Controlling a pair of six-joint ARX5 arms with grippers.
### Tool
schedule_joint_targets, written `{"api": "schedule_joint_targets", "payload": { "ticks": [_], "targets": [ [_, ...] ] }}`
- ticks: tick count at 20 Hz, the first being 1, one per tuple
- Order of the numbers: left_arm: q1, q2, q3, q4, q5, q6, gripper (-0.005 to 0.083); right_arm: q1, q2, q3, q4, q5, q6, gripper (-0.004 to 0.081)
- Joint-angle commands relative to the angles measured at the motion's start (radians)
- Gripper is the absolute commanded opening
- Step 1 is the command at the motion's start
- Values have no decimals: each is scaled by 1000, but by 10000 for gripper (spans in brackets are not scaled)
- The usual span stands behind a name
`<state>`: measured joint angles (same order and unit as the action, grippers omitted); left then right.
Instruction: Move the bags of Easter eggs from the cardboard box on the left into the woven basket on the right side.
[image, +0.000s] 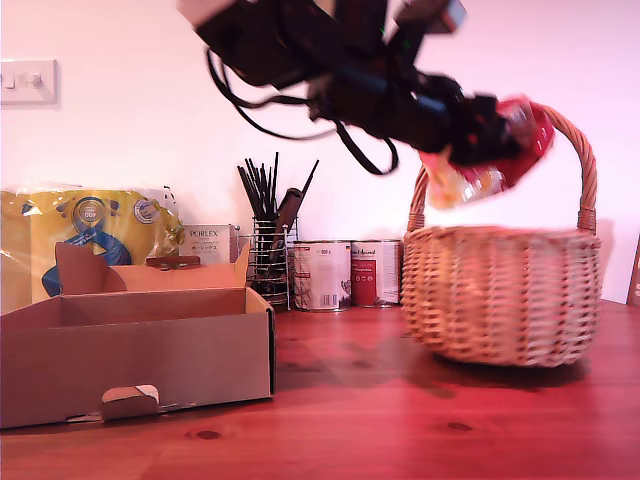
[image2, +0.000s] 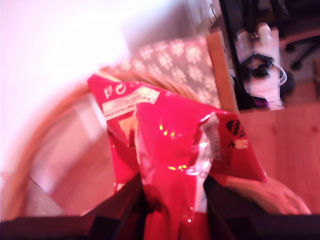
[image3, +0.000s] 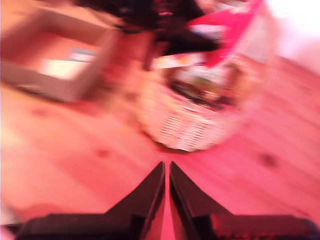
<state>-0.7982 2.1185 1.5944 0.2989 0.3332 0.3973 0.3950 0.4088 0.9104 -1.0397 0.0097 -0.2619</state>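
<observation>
A red-and-white bag of Easter eggs hangs in the air over the woven basket, under its arched handle, at the exterior view's right. My first gripper is shut on it. In the first wrist view the red bag fills the space between the dark fingers. The brown cardboard box stands at the exterior view's left, and its floor is hidden from that view. My second gripper is shut on nothing above the table, looking at the blurred basket and box.
Along the back wall stand a large yellow plastic pack, a white Porlex carton, a black wire utensil holder and two tins. Bare red-brown wooden table lies between box and basket.
</observation>
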Motion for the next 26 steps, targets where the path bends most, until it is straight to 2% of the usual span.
{"api": "schedule_joint_targets", "payload": {
  "ticks": [1, 8, 12, 13, 16, 17, 18, 26],
  "targets": [
    [-5, 58, 13, -39, -9, 6, 128, 2, -2, -4, 12, 3, 3, -13],
    [-2, 64, 13, -40, -58, 30, 130, 2, -2, -4, 35, 2, 3, -13],
    [-3, 64, 13, -47, -58, 29, 139, 2, -2, -4, 48, 2, 1, -13],
    [-3, 64, 13, -54, -52, 29, 203, 2, -2, -4, 48, 2, 1, -13],
    [-3, 64, 13, -56, -48, 30, 566, 2, -2, -4, 47, 1, 1, -13],
    [-4, 64, 13, -57, -56, 30, 652, 2, -2, -4, 47, 1, 1, -13],
    [-5, 64, 13, -60, -56, 30, 675, 2, -2, -4, 48, 1, 1, -13],
    [-16, 53, 13, -94, -65, 28, 669, 2, -2, -4, 48, 0, 2, -13]
  ]
}}
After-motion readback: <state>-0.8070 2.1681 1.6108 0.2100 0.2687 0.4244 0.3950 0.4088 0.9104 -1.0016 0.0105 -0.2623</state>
